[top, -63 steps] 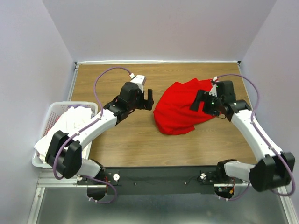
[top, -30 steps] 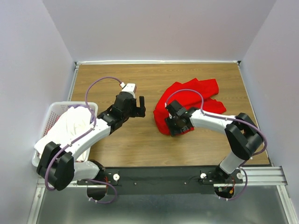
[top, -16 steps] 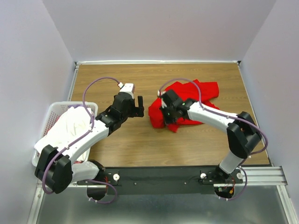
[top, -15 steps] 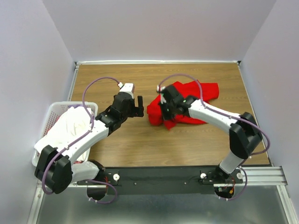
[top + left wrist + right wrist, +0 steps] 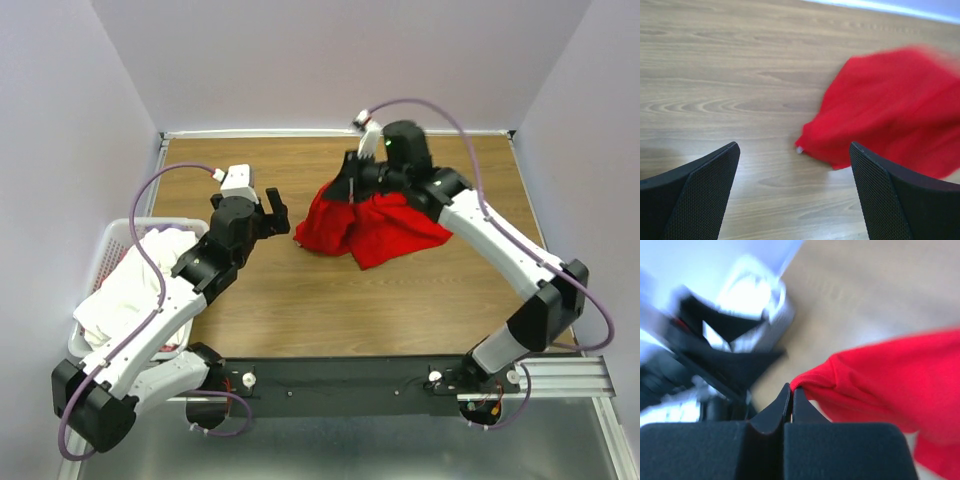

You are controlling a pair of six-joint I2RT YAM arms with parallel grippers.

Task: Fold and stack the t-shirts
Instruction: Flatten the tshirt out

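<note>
1. Table (image 5: 300,320) edges: walls (image 5: 60,110) close the left, far and right sides. The arm bases (image 5: 205,362) sit along the near edge.
2. Basket (image 5: 110,238) is at the left edge, in the near half, just beside the left arm's lower links.
3. Open room: bare wood runs across the whole near half, from the basket to the right edge. More bare wood shows in the far-left corner, and there is a strip along the right edge past the red shirt (image 5: 385,228).
4. Right gripper (image 5: 352,183) is at far centre, raised off the wood. Its wrist view is blurred but shows the jaws pressed together with a red fold pinched at the tips.
5. Red shirt sits in the far half, centre to right. The pinched part is lifted and the rest hangs down and spreads on the wood. Its left corner rests on the table.
6. Left gripper (image 5: 275,205) has its jaws spread wide and nothing between them. It hovers over bare wood just left of the shirt's corner, not touching it.
7. Count: 1 red shirt, 1 basket, 2 arms, 2 grippers. White shirts (image 5: 130,285) are heaped in the basket, and I cannot tell how many.
</note>
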